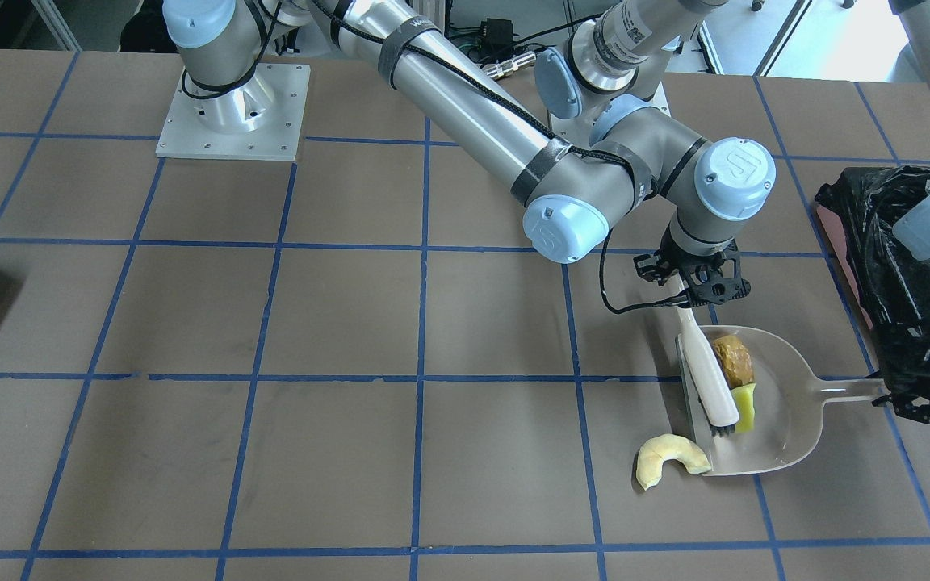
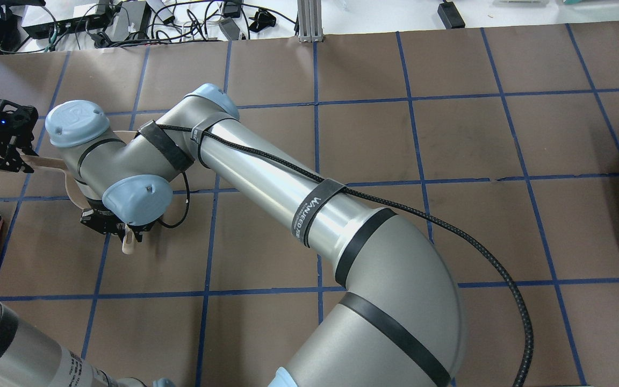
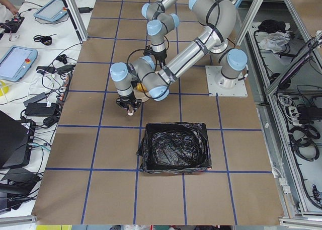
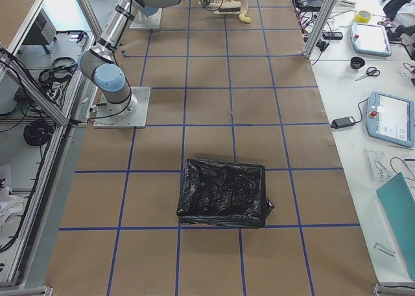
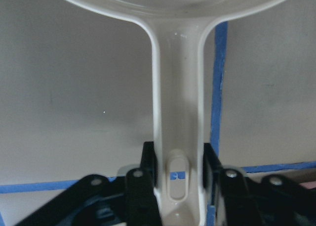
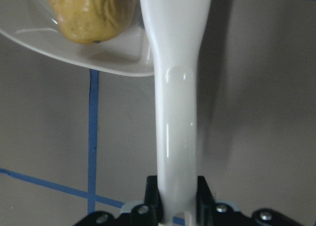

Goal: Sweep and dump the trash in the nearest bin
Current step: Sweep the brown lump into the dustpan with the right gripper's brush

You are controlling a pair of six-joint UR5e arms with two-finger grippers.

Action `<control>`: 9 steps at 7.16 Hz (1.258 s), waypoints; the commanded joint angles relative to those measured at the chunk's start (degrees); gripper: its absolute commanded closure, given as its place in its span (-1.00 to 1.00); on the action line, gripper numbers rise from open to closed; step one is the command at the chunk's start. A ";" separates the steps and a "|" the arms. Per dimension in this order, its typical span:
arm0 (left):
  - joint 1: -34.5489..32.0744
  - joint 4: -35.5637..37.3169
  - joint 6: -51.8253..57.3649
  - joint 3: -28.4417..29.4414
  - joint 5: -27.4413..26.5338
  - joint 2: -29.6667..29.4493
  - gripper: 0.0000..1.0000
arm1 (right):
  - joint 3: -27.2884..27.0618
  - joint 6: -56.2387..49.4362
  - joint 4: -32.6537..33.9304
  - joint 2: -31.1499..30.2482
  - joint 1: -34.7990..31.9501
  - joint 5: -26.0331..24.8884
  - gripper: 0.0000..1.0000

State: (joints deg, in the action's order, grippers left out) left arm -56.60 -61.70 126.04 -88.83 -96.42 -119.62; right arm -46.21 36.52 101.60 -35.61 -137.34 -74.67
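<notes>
Trash — likely light and soft, best swept, not pinched: bread lump (image 1: 733, 358) and sponge block (image 1: 746, 407) sat in dustpan (image 1: 796, 403) just beyond right gripper (image 1: 695, 281), which clamped the brush (image 1: 707, 369); crescent (image 1: 669, 458) lay outside the rim; left gripper (image 5: 180, 186) clamped the dustpan handle.

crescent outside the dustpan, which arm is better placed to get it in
Right. The right gripper is shut on the brush, whose head lies just beside the crescent; the left gripper only holds the dustpan handle.

Side views opposed, wrist views close (sharing dustpan (image 5: 177, 87))
</notes>
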 commanded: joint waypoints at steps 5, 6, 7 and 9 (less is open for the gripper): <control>0.00 0.00 0.00 -0.03 0.00 0.00 1.00 | -0.90 3.28 -11.22 -5.43 1.97 -1.97 1.00; 0.00 0.00 0.00 -0.03 0.00 0.00 1.00 | -0.99 7.03 -11.60 -4.82 4.17 -0.92 1.00; 0.00 0.00 0.00 -0.03 0.00 0.00 1.00 | -1.25 8.37 -12.04 -4.99 5.58 -1.69 1.00; 0.00 0.00 0.00 -0.03 0.00 0.00 1.00 | -1.17 13.29 -13.10 -4.47 9.97 -1.88 1.00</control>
State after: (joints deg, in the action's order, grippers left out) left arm -56.60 -61.70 126.03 -88.86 -96.42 -119.62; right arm -47.40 47.07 88.84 -40.51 -129.87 -76.32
